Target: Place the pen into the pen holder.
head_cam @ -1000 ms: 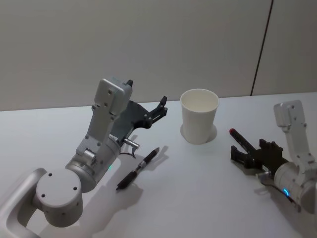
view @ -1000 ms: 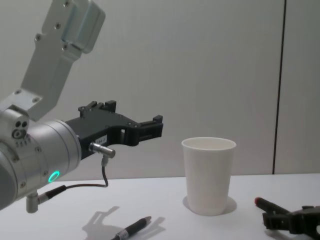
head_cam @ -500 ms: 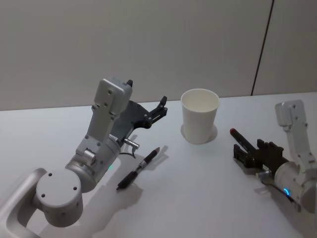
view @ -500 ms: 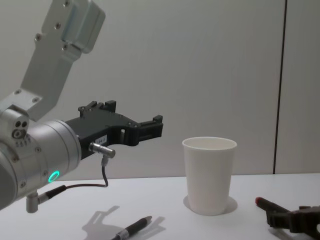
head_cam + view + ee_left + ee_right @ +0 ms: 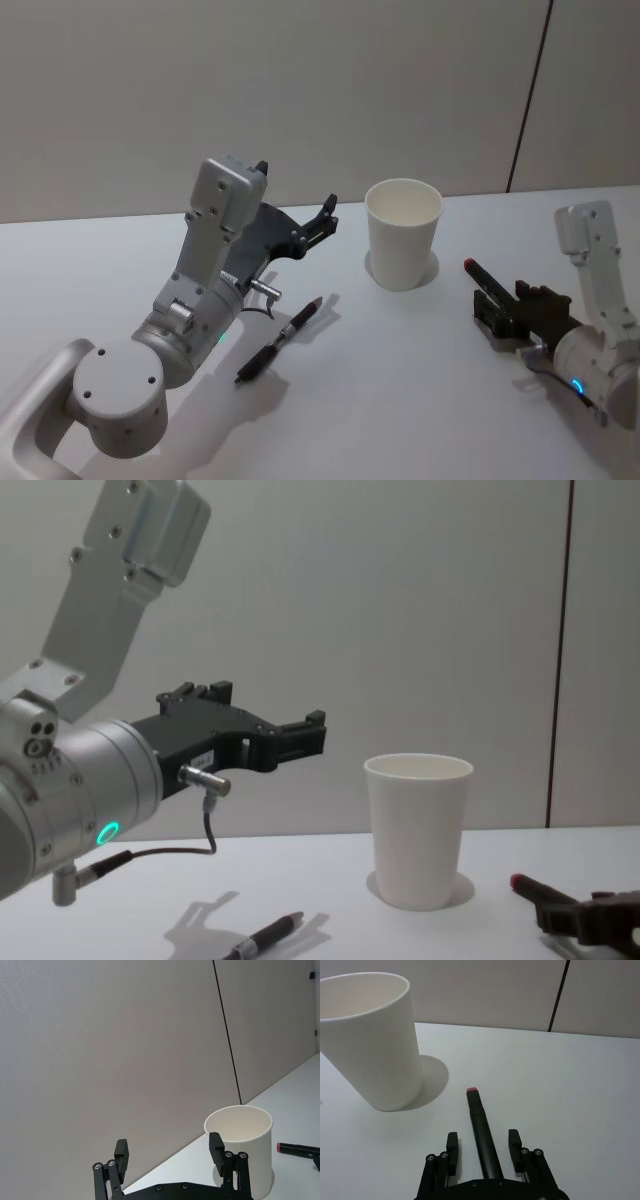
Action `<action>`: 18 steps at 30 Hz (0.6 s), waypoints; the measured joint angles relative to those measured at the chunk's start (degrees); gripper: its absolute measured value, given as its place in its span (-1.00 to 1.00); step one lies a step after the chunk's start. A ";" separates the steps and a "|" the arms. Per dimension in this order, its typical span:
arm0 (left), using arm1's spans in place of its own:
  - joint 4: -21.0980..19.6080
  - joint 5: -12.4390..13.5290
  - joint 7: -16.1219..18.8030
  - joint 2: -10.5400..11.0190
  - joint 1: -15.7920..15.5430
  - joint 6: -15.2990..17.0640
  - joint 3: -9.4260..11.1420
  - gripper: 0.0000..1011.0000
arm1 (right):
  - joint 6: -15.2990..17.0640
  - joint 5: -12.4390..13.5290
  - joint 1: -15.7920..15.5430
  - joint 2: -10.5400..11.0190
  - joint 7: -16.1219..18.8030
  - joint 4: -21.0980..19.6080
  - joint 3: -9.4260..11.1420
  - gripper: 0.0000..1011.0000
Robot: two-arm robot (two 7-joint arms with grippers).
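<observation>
The pen holder is a white paper cup (image 5: 402, 235) (image 5: 417, 830) (image 5: 370, 1040) (image 5: 240, 1145) standing upright at the table's middle back. To its right lies a black pen with a red end (image 5: 484, 279) (image 5: 482, 1130) (image 5: 530, 888). My right gripper (image 5: 487, 310) (image 5: 483, 1141) (image 5: 562, 916) is low over the table and open, its two fingers on either side of this pen's rear part. A second black pen (image 5: 278, 342) (image 5: 265, 940) rests left of the cup. Above it, clear of the table, my left gripper (image 5: 325, 215) (image 5: 305, 735) (image 5: 169, 1152) hangs open and holds nothing.
The white table (image 5: 400, 400) ends at a grey wall (image 5: 300, 90) just behind the cup. A dark vertical seam (image 5: 530, 95) runs down the wall at the right. Bare tabletop lies between the two pens in front of the cup.
My right gripper has partly closed around the red-ended pen, which stays in place. The left arm, the cup and the other pen have not moved.
</observation>
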 joint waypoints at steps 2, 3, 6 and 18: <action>0.00 0.00 0.00 0.00 0.00 0.00 0.00 0.98 | -0.07 -0.08 0.02 -0.01 0.14 0.02 -0.03 0.14; 0.00 0.00 0.00 0.00 0.00 0.00 0.00 0.98 | -0.11 -0.18 0.04 -0.02 0.26 0.04 -0.04 0.11; 0.00 0.00 0.00 0.00 0.00 0.00 0.00 0.98 | -0.16 -0.31 0.06 -0.03 0.40 0.06 -0.06 -0.09; 0.00 0.00 0.00 0.00 0.00 0.00 0.00 0.98 | -0.41 -0.72 0.13 -0.06 0.74 0.11 -0.10 -0.63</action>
